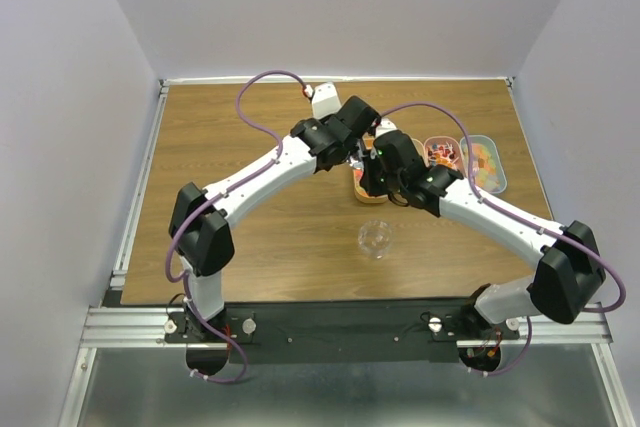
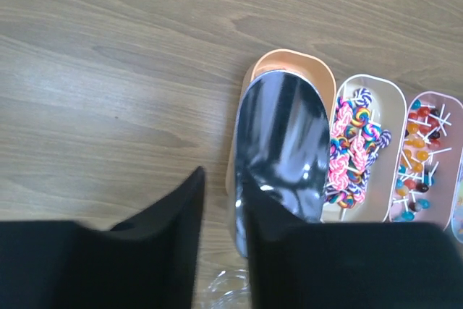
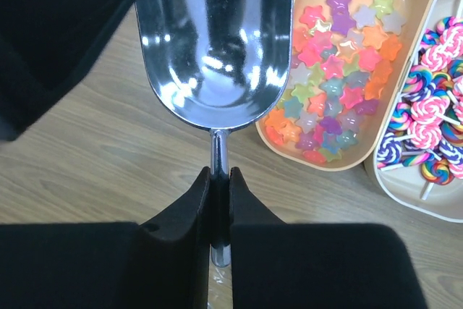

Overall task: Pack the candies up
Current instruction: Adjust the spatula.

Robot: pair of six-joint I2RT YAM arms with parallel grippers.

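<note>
The candies point(image 3: 340, 70) are small multicoloured stars in a peach tray point(image 3: 416, 70). My right gripper point(image 3: 219, 173) is shut on the handle of an empty metal scoop point(image 3: 217, 41), whose bowl hangs just left of that tray. In the left wrist view the scoop point(image 2: 286, 142) covers most of the peach tray point(image 2: 289, 61), hiding its candies. My left gripper point(image 2: 223, 179) is open, its right finger against the scoop's near rim. From above, both grippers point(image 1: 352, 152) point(image 1: 372, 175) meet over the peach tray point(image 1: 370, 195).
A white tray of swirl lollipops point(image 2: 358, 142) and a pink tray of small lollipops point(image 2: 423, 157) lie right of the peach tray. A further tray of orange and yellow sweets point(image 1: 484, 162) sits at the far right. A clear plastic cup point(image 1: 374, 239) stands nearer the bases.
</note>
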